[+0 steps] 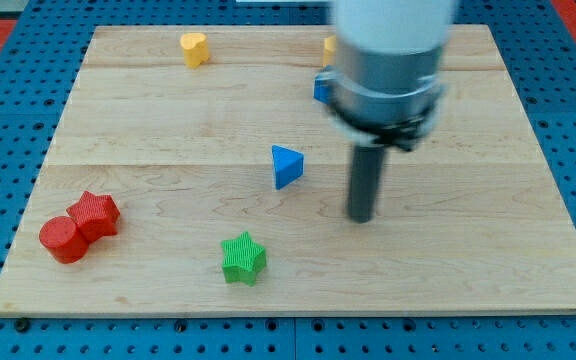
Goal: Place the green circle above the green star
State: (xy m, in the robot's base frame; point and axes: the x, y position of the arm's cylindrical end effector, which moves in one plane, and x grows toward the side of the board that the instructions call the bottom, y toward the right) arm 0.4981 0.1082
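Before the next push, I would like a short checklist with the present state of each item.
1. Green star visible, near the view's bottom: ok.
2. Green circle located: not ok; no green circle shows, it may be hidden behind the arm.
3. My tip visible and touching no block: ok; it is to the view's right of the blue triangle.
4. Space above the star free: cannot tell; the blue triangle lies up and to the right of it.
5. Red blocks away from the star: ok, they sit at the view's left.
6. Blocks partly hidden by the arm identified: cannot tell.

Red blocks [79, 227], blue triangle [286, 166], yellow heart [195, 47] on board [148, 120].
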